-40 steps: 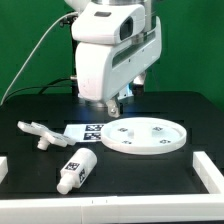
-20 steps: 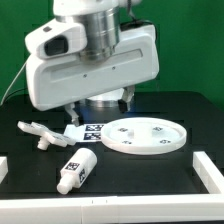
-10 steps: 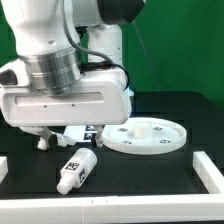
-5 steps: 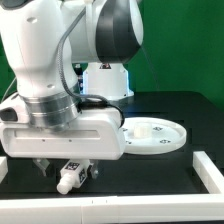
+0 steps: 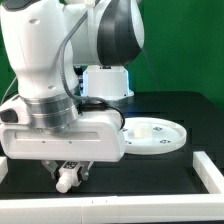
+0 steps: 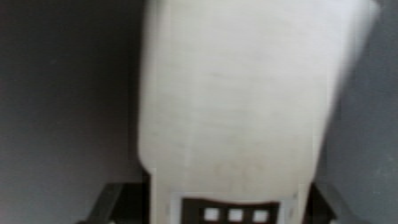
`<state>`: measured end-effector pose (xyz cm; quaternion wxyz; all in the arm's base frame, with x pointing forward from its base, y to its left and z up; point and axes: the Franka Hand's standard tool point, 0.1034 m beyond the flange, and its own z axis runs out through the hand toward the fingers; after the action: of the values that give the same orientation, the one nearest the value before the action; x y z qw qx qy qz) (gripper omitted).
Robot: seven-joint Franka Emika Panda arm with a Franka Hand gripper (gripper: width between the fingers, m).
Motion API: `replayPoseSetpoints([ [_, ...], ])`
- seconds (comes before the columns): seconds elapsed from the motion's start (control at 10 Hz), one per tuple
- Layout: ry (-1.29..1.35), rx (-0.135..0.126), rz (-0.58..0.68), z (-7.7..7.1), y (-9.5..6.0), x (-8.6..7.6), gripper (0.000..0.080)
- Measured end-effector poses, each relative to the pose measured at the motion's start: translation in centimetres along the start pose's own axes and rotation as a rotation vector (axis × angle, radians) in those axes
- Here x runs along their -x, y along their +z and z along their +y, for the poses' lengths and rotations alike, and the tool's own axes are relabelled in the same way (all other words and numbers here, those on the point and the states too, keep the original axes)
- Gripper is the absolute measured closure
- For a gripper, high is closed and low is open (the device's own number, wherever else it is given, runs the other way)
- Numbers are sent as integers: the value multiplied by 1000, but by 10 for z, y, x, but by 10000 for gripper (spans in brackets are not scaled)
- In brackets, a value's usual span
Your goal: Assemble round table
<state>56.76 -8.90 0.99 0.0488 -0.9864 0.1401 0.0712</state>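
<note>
Legend: The gripper (image 5: 68, 172) fingers are still closing around the short white plastic cylindrical leg (image 5: 65, 184).
Reader: Where is that leg?
Legend: Down at the black table (image 5: 160, 175), toward the exterior view's left of the large white rimmed round disc (image 5: 152, 135), well apart. In the wrist view it fills the frame, with a tag at one end.

The exterior view's left front is jammed: the arm's bulky white wrist (image 5: 62, 135) hangs low over the tabletop (image 5: 150, 178), gripper (image 5: 68, 172) closing around the leg (image 5: 65, 181) (it fills most of the wrist view). On the exterior view's right the round disc (image 5: 160, 138) blocks the middle. A bare black lane runs between it and the white bar (image 5: 208, 170) at the front corner. Behind the disc, open black surface.
</note>
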Motion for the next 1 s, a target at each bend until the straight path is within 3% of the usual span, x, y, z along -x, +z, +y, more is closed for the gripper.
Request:
replayPoseSetpoints([
  [0.2, -143, 9, -2, -3, -8, 4, 482],
  [0.4, -488, 15, -3, -2, -23, 18, 482],
  [0.5, -653, 32, -1, -2, -28, 18, 482],
  [0.6, -775, 47, -1, -2, -29, 16, 482],
  [0.9, -996, 50, -10, 0, -28, 17, 482],
  [1.0, -1208, 65, -2, 6, -27, 15, 482],
])
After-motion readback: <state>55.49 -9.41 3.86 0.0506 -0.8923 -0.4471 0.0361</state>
